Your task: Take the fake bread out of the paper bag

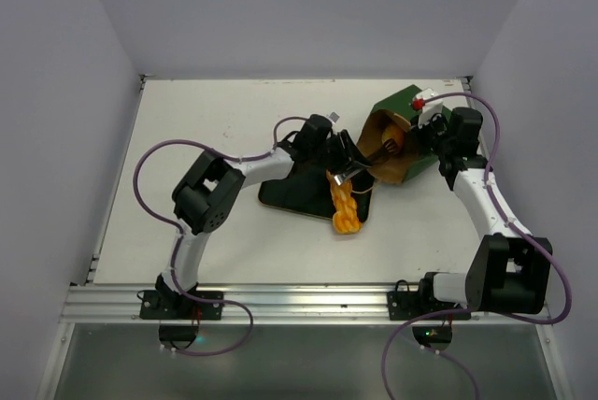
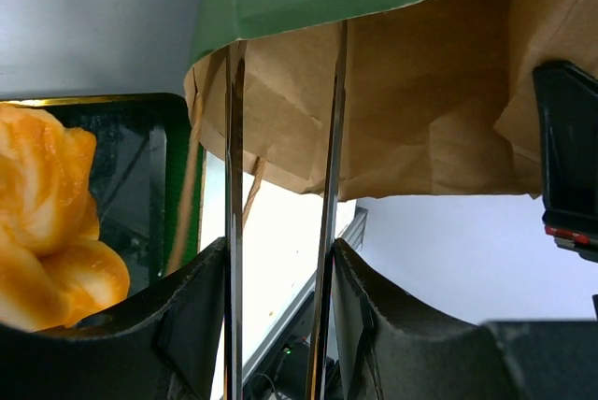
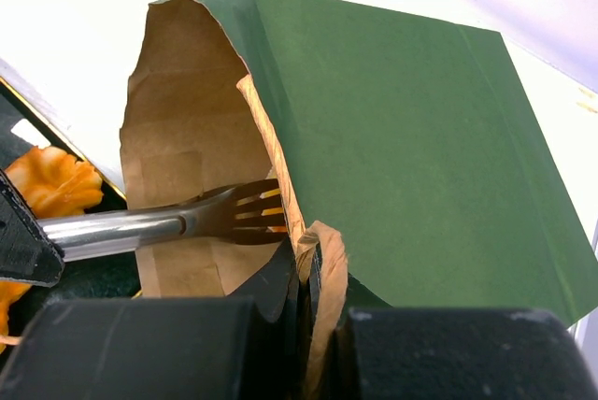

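The dark green paper bag [image 1: 397,106] lies on its side, its brown mouth facing left. My right gripper [image 1: 432,143] is shut on the bag's rim and string handle [image 3: 327,260]. My left gripper [image 1: 336,152] holds metal tongs [image 2: 332,185], whose forked tip [image 3: 238,213] reaches inside the bag's mouth [image 3: 187,120]. An orange piece of bread [image 3: 271,214] shows through the tines, deep in the bag. An orange braided loaf [image 1: 344,213] lies on the black tray [image 1: 290,192], outside the bag; it also shows in the left wrist view [image 2: 47,213].
The tray sits just left of the bag's mouth, under the left wrist. A red and white part of my right wrist shows above the bag's far top. The table's back edge and right wall are close behind the bag.
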{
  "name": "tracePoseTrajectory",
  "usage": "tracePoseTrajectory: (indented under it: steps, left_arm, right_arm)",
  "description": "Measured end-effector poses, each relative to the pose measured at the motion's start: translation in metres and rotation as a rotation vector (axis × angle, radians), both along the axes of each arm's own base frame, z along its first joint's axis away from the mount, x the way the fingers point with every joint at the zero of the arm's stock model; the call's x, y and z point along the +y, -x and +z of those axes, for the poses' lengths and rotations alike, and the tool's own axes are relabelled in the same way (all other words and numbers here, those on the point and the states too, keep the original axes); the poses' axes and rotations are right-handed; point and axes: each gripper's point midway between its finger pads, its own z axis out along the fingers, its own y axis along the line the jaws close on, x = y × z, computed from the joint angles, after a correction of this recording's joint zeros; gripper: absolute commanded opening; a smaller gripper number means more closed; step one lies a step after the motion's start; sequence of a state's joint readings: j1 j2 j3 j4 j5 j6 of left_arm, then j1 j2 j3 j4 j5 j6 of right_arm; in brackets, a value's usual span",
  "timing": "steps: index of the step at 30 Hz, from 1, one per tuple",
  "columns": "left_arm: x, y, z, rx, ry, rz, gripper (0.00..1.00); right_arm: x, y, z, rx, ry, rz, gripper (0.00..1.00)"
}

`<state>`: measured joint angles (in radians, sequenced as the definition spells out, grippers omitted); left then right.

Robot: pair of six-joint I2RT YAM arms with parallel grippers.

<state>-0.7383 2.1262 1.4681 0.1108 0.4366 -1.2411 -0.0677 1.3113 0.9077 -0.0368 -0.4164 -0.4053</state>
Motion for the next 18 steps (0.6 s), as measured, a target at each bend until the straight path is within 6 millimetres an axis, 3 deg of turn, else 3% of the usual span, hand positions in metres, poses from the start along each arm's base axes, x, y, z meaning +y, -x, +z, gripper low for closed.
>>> tracePoseTrajectory:
  steps: [10,18]
  left_arm:
    - [-0.007,-0.013,0.005,-0.012,0.004,0.005,0.47]
    - [-0.007,-0.016,-0.006,0.002,-0.007,0.006,0.17]
  right_arm:
    - [0.001,0.000,0.000,0.000,-0.002,0.003,0.03]
    - [0.001,0.000,0.000,0.001,-0.002,0.003,0.03]
